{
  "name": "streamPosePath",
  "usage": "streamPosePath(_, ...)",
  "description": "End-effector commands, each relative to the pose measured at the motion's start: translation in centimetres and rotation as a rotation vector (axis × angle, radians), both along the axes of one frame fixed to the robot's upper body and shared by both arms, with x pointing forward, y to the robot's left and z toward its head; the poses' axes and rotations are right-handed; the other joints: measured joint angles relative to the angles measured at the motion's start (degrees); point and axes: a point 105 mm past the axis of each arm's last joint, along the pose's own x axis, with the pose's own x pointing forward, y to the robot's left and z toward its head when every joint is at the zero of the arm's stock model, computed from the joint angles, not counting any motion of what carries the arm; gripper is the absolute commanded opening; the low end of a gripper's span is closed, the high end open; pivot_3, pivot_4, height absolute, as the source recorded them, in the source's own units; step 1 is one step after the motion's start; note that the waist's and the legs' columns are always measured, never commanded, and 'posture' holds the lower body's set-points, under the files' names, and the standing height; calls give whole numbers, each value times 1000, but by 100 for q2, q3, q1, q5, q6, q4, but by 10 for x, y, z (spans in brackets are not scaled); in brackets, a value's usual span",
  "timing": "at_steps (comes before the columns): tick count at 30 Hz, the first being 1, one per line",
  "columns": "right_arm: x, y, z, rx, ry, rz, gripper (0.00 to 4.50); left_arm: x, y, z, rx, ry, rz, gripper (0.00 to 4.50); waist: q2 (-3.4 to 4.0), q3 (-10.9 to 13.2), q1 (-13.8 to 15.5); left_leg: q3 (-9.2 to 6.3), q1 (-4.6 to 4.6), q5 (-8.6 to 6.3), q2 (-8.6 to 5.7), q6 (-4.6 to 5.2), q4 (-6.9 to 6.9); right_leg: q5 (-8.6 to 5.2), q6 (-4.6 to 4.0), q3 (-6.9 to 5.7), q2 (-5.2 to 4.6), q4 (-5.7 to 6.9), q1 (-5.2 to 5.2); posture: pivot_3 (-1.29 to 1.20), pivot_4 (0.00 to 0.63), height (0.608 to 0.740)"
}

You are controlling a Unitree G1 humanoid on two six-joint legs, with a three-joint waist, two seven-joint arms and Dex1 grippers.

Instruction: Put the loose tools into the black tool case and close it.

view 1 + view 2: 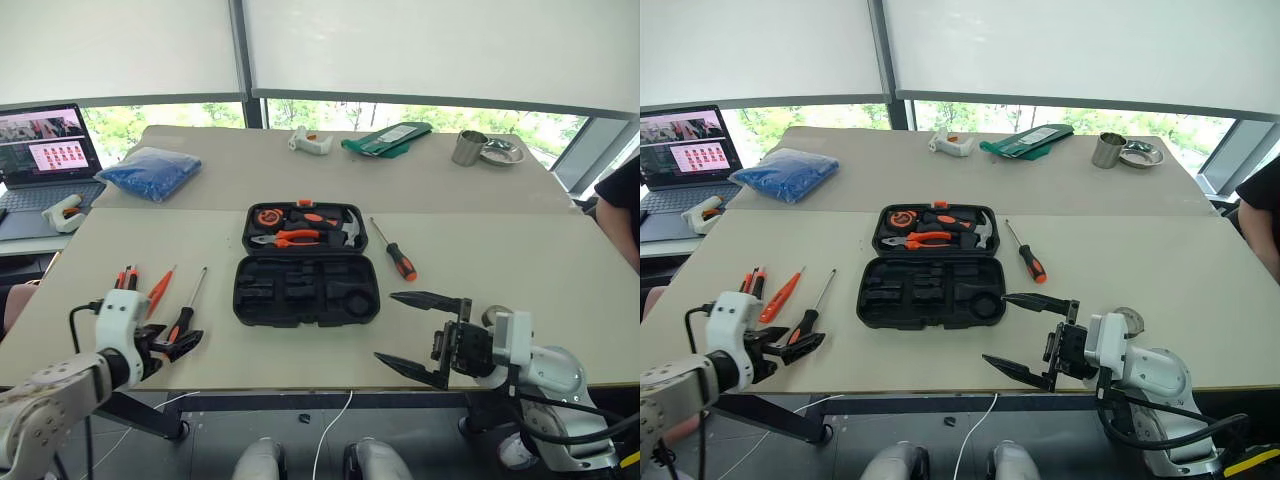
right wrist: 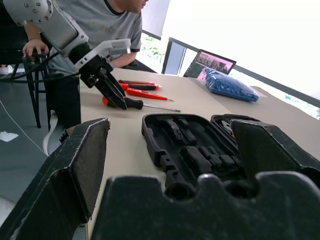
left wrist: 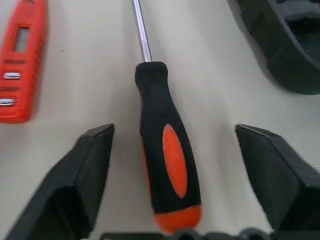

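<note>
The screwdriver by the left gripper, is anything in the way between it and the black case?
Nothing visible is. The screwdriver lies between the open fingers of the left gripper, and only bare table separates it from the open black tool case.

Left gripper (image 1: 178, 346) low at the near left, angled forward and down, its 2 black fingers (image 3: 85, 170) spread apart, gripping nothing. Right gripper (image 1: 420, 331) at the near right, pointing leftward about level, jaws wide apart and empty.
</note>
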Motion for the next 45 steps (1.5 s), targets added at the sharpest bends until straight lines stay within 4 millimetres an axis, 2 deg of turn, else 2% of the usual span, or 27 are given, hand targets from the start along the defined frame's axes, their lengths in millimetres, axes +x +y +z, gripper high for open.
streamPosePath(1,-3,-4,8,10,-17,-13,4500,4,-3,0,14,-5,-8,2332,0,0,4,0,0,-2,-2,-4,0,0,0,0,-2,1,0,0,150,740)
streamPosePath(4,-3,-10,11,5,-12,-42,4500,5,-1,16,63,-16,-63,1143,0,0,8,1,0,-5,-5,-9,1,0,1,-1,-10,2,1,0,150,740)
streamPosePath(5,-2,-14,12,-1,-13,-54,4500,8,0,26,51,-40,-67,916,0,0,8,1,-1,-6,-5,-10,1,0,0,-1,-10,2,0,0,150,740)
streamPosePath(8,6,-32,21,9,-9,-131,4500,19,0,58,60,-138,-137,875,-1,1,29,1,-3,-7,-7,-12,2,0,-1,-4,-11,1,-1,0,150,740)
streamPosePath(10,13,-45,27,27,-7,-192,4500,28,-13,77,84,-217,-264,875,-1,1,41,2,-3,-7,-10,-12,3,1,-1,-7,-6,1,0,0,150,740)
streamPosePath(12,17,-53,27,11,-6,-226,4500,35,-38,92,131,-338,-481,875,0,1,65,3,-3,-7,-14,-12,3,-4,-10,-9,-2,-1,0,0,150,740)
streamPosePath(14,24,-62,21,-19,30,-262,4500,46,-62,87,252,-397,-721,875,4,0,86,8,-3,-7,-20,-12,2,-10,-21,-10,1,-5,0,0,150,740)
streamPosePath(18,44,-75,22,-34,54,-348,4500,81,-104,76,370,-485,-1025,875,18,-2,174,26,-7,0,-33,6,4,-8,-28,-16,3,-9,3,0,150,740)
streamPosePath(20,52,-76,30,-20,57,-352,4500,100,-118,68,439,-478,-1111,875,14,0,166,36,-22,37,-37,68,14,3,-15,-16,8,-12,0,0,150,740)
streamPosePath(23,58,-75,39,-30,63,-339,4500,125,-131,60,533,-477,-1155,875,13,1,122,34,-42,34,-39,85,26,34,35,-4,18,-19,-10,0,150,740)
streamPosePath(25,60,-72,45,-25,63,-321,4500,133,-141,58,560,-476,-1193,875,11,2,92,28,-52,28,-39,94,31,38,38,-1,22,-23,-13,0,150,740)
streamPosePath(29,55,-65,49,-25,63,-285,4500,144,-141,51,591,-436,-1199,875,10,2,57,29,-65,16,-42,108,40,48,27,-3,21,-22,-19,0,150,740)
streamPosePath(34,48,-64,43,-23,77,-291,4500,149,-136,43,633,-418,-1199,875,11,2,39,28,-87,1,-44,126,70,42,46,-12,11,-21,-22,0,150,740)
streamPosePath(41,44,-64,38,-36,86,-297,4500,146,-129,38,663,-391,-1244,875,10,3,24,23,-100,-9,-74,163,118,53,124,-6,-28,-20,-15,0,150,740)
streamPosePath(45,44,-62,35,-36,93,-294,4500,148,-129,37,638,-386,-1225,875,11,2,15,21,-99,-8,-75,168,125,60,127,-1,-29,-21,-11,0,150,740)
